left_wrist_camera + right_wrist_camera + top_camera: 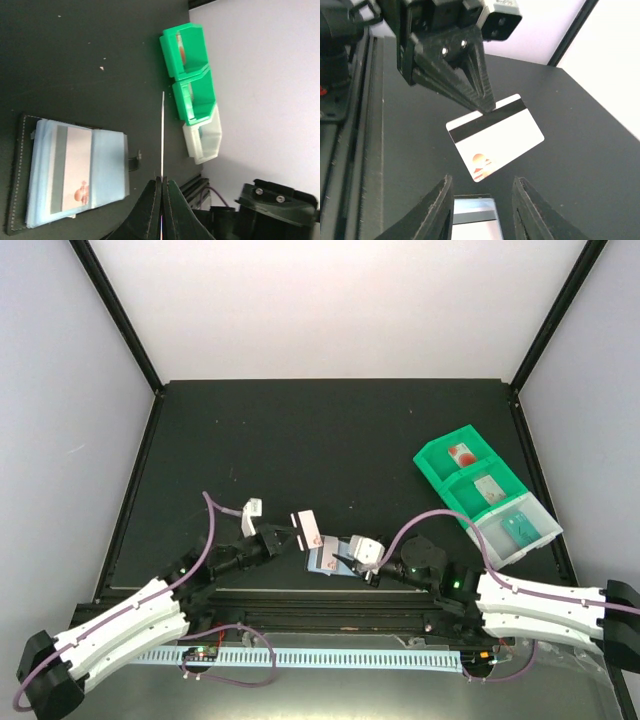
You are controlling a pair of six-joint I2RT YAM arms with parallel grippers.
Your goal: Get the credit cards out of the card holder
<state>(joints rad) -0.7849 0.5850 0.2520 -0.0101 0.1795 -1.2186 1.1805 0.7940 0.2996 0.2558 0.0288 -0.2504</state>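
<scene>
While the left gripper (161, 182) clamps one credit card (495, 137) by its striped edge, holding it clear of the table (300, 440) just above the card holder (107, 160), the sensible move is to hold it still for the right gripper to take. The grip takes only a thin margin, so a quick swing could twist the card loose. It could then go down flat on the table or towards the green tray (197, 42) (which is meant, I cannot tell). The right gripper (482, 210) hovers over the holder with its jaws parted and nothing between them; it would do well to take the card from the left gripper. The holder lies open between the two arms, black outside, pale blue lining up. A second card (72, 170), white with a grey stripe and an orange mark, is tucked in its pocket.
</scene>
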